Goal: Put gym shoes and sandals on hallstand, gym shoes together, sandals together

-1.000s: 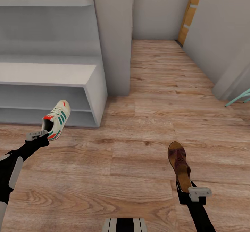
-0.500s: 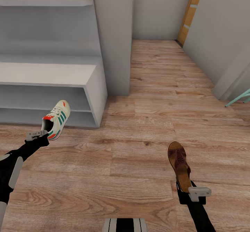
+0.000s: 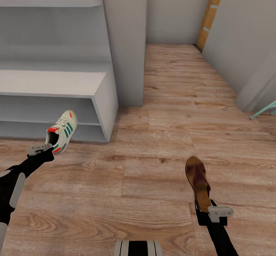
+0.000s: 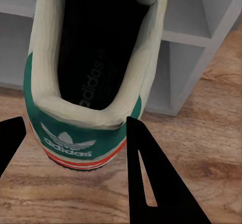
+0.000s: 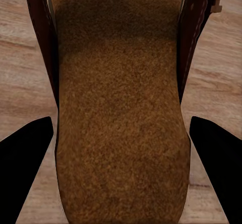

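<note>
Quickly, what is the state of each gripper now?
Left gripper: closed on the gym shoe at its heel.
Right gripper: closed on the sandal at its heel.

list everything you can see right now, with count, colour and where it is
gym shoe: 1, cream-white with green stripes and orange-red patches, held at its heel in front of the rack's right end
sandal: 1, dark brown with tan footbed, held at its heel over the floor
hallstand: 1, pale grey, far left
corridor floor: brown wood planks
door frame: 1, orange-tan, far right
left gripper: 1, shut on gym shoe
right gripper: 1, shut on sandal
</note>
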